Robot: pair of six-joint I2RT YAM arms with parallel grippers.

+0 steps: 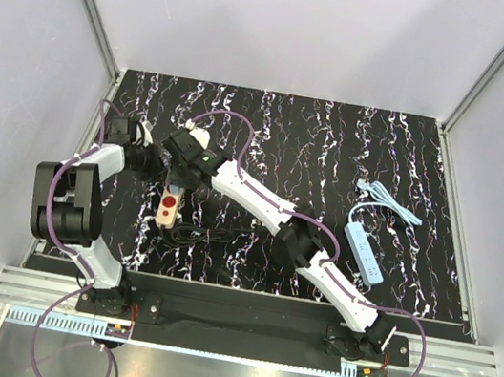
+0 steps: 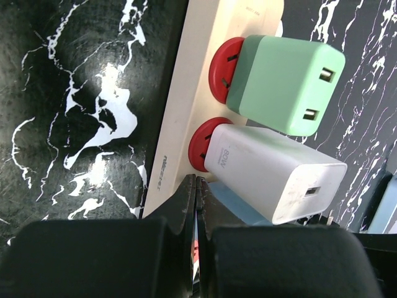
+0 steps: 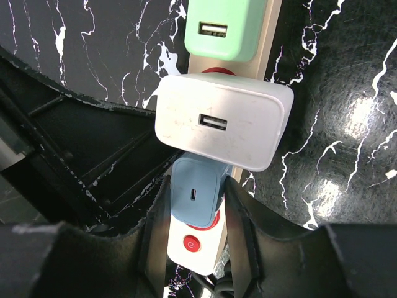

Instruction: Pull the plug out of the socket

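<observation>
Top view. Shows both arms stretched to the far left of the black marbled table, wrists crossing over the socket, a beige strip with red spots. Buries the plugs and both sets of jaws under the wrists, so gives no reading of either grip. Leaves a light blue power strip well apart from both sets of jaws.

Left wrist view. Shows the left gripper with jaws pressed fully together and nothing between them, tips meeting the long edge of the socket. Probably set there to pin the strip while a plug is drawn out. Places the white plug just beyond the tips, seated on a red spot, and a green plug farther out on the next spot. Hides most of a blue adapter behind the white plug and the fingers. Cannot settle whether the tips bear down or merely touch.

Right wrist view. Shows the right gripper at a middling width, one finger along each side of the blue adapter, seemingly clamped on it rather than on the white plug. Places the white plug just ahead of the fingertips, seated on the socket, with the green plug beyond, cropped by the top edge. Reveals a red switch between the jaws, nearer the wrist. Conceals every plug's prongs.
</observation>
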